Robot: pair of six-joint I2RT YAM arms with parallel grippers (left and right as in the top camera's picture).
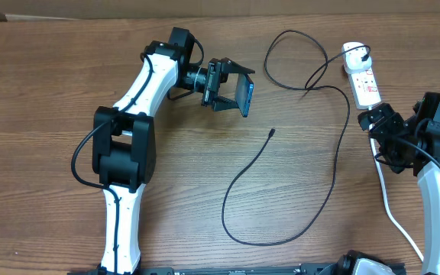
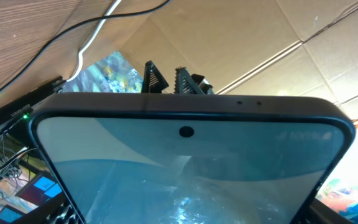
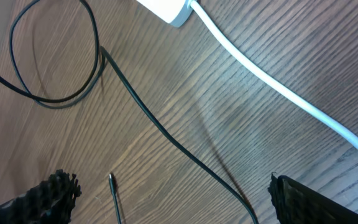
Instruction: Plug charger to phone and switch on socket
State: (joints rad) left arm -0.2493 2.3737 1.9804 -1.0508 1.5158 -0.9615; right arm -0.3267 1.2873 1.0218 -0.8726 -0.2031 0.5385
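My left gripper (image 1: 224, 86) is shut on the phone (image 1: 246, 94) and holds it tilted on edge above the table at the upper middle. In the left wrist view the phone's light blue screen (image 2: 191, 168) fills most of the lower half of the frame. The charger's black cable (image 1: 334, 179) loops across the table from its white plug (image 1: 353, 53) in the socket (image 1: 363, 80) at the upper right. Its connector tip (image 1: 272, 132) lies loose on the wood, below and right of the phone; it shows in the right wrist view (image 3: 112, 180). My right gripper (image 1: 382, 130) is open, low over the table by the socket's end.
The socket's thick white cord (image 1: 392, 210) runs down the right side toward the front edge; it also crosses the right wrist view (image 3: 278, 87). The black cable lies on the table, left of my right gripper (image 3: 166, 134). Cardboard lines the table's far edge (image 1: 205, 9).
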